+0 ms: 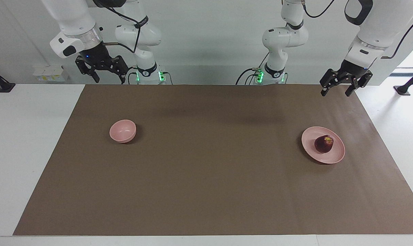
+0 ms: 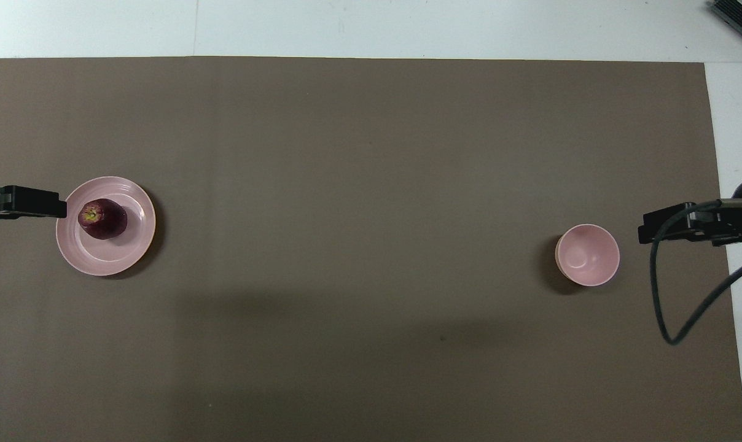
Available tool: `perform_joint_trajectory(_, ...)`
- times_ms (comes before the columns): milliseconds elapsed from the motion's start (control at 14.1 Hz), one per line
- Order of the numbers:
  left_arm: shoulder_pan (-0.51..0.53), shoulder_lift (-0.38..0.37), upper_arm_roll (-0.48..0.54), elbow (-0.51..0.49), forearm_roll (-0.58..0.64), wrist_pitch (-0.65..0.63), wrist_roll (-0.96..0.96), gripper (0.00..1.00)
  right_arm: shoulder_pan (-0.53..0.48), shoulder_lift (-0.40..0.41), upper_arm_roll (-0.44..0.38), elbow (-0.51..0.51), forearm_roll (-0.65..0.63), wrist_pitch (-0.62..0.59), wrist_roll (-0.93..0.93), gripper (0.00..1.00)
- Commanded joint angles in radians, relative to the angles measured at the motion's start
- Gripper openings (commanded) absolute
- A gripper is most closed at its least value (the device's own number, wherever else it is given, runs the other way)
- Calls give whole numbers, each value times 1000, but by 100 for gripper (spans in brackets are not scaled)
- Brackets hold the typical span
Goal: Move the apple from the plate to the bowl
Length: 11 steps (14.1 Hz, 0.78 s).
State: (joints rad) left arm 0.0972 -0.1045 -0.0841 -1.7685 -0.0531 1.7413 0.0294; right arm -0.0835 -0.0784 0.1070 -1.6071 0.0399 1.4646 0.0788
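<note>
Brown mat (image 1: 206, 177) covered table. Apple (image 1: 324, 144) lay on plate (image 1: 329, 158), toward left arm's end; bowl (image 1: 123, 131) stood well apart, toward right arm's end. My left gripper (image 1: 340, 89) hung raised, fingers spread, empty. My right gripper (image 1: 104, 73) waited raised, fingers spread. Risk judged: round apple could roll off shallow plate under off-centre pinch; bowl barely wider, so misaligned release could miss.

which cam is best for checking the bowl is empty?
Overhead view: it looks nearly straight down into the bowl, showing its whole bare inside. The facing view shows the bowl at a slant, so its near wall hides part of the floor. Both pincers hang away from it.
</note>
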Motion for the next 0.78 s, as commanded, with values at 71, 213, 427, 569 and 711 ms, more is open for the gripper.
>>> perform_joint_trajectory(71,33,29,-5,-101,-10,163,12,100,1,-35,7,-95,26,66,44,100)
perform_joint_trajectory(213,55,52,-5,-173,-10,294,21,100,1,-26,14,-112,26,82,76,100)
perform_joint_trajectory(427,84,149,-5,-181,-8,381,35,100,42,-21,27,-126,37,89,172,100)
perform_joint_trajectory(569,82,218,-5,-198,-2,441,35,100,45,-11,27,-128,110,89,273,100)
perform_joint_trajectory(711,87,247,-5,-221,-2,507,35,100,54,-14,27,-149,132,89,332,100)
